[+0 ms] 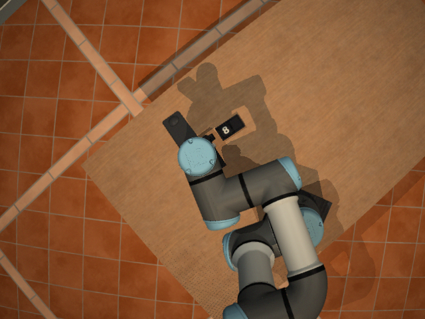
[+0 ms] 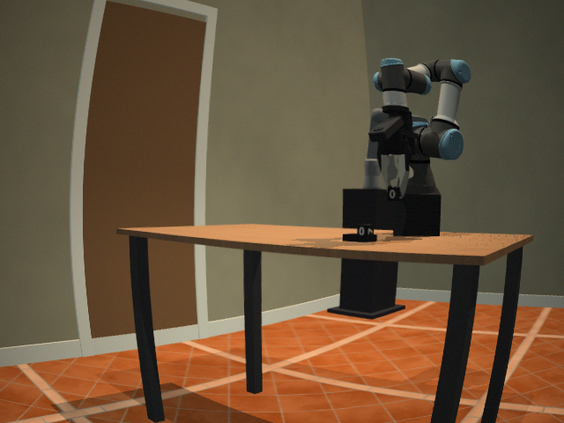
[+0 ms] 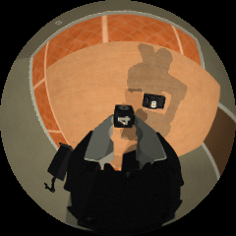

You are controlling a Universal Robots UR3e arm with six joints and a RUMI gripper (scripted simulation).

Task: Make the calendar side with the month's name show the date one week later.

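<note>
My gripper (image 2: 394, 193) (image 3: 123, 115) is shut on a black cube (image 2: 392, 194) (image 3: 124, 116), held well above the table. That cube shows a white 0 in the exterior view and a sideways 4 in the wrist view. In the top view the wrist hides most of the gripper. The black tray (image 1: 238, 121) (image 2: 349, 237) stands on the table below and beside the gripper. The other black cube (image 1: 225, 129) (image 2: 365, 230) (image 3: 153, 103) sits in one end of it, with 8 on top. A 0 shows on one side; the digit on its adjoining side is unclear.
The wooden table (image 1: 329, 86) (image 2: 255, 234) carries the tray. Its nearest long edge in the top view lies up and left of the tray. The robot's black pedestal (image 2: 368, 282) stands behind the table in the exterior view. Arm shadows fall around the tray.
</note>
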